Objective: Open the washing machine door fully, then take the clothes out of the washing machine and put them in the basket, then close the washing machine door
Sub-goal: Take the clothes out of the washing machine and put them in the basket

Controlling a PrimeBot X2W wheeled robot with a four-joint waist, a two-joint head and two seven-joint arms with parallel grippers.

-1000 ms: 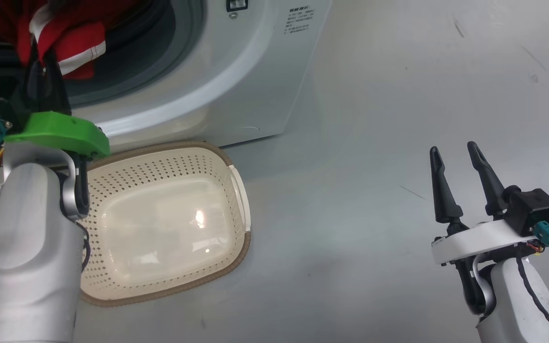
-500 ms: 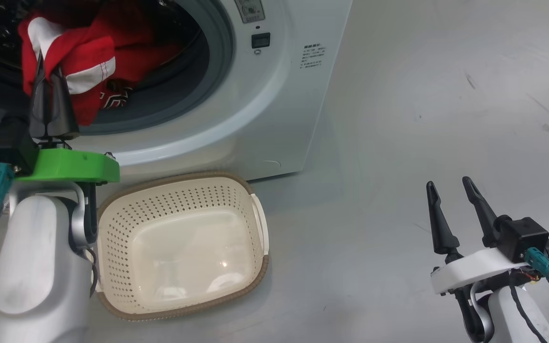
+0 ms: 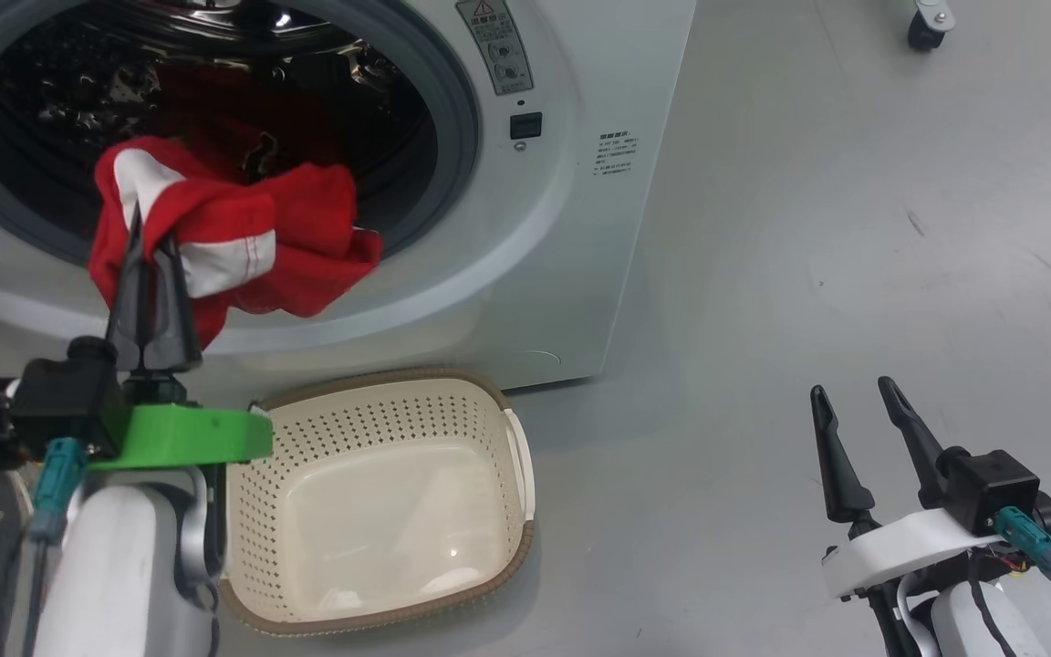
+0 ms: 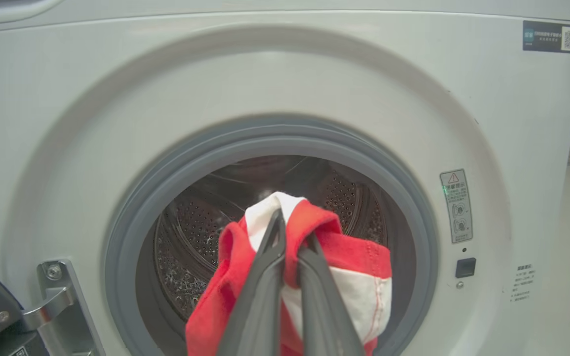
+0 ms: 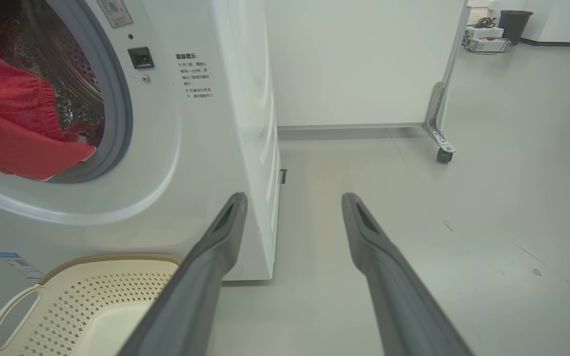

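left gripper (image 3: 151,233) pinches red jersey (image 3: 297,237), now drawn out past washing machine (image 3: 562,274) mouth | basket (image 3: 398,374) below mouth, empty | right gripper (image 3: 852,387) spread, idle | drop likely next

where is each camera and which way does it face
head view: on head, looks down at washing machine and basket; left gripper, right gripper show
left wrist view: on that wrist, faces drum; fingers shut on red garment
right wrist view: on that wrist, faces floor beside the machine; fingers open
shared: all show the garment
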